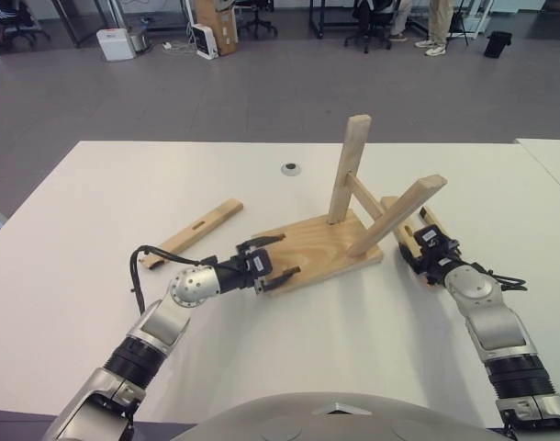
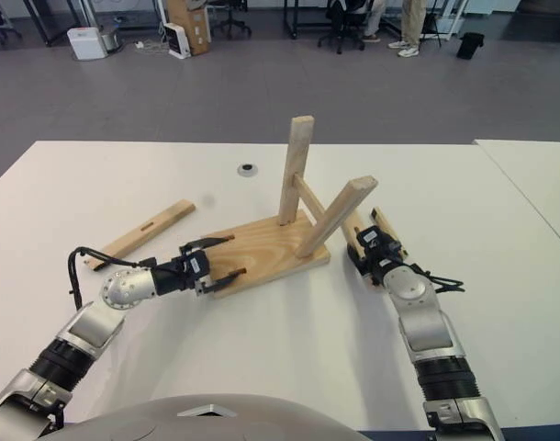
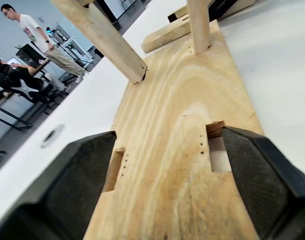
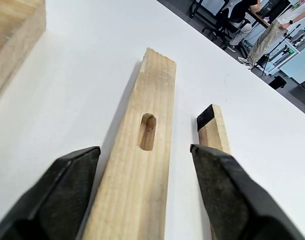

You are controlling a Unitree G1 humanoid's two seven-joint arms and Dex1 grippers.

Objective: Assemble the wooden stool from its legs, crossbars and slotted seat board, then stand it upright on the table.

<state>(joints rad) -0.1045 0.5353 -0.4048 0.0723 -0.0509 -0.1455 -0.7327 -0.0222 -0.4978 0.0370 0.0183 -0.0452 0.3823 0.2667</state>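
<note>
Wooden leg [image 4: 153,90] between right claw [image 4: 143,149] fingers, near end cut off

Rocking silver-grey shells on the left arm [image 1: 159,323] and right arm [image 1: 493,317], going black and ribbed near the elbows. Sporting shiny rounded wrist joints [image 1: 190,287], trailing thin black cables [image 1: 136,266] in loops off both. Ending in chunky matte black fingers [image 4: 67,195], looking kinda grainy up close.
</note>
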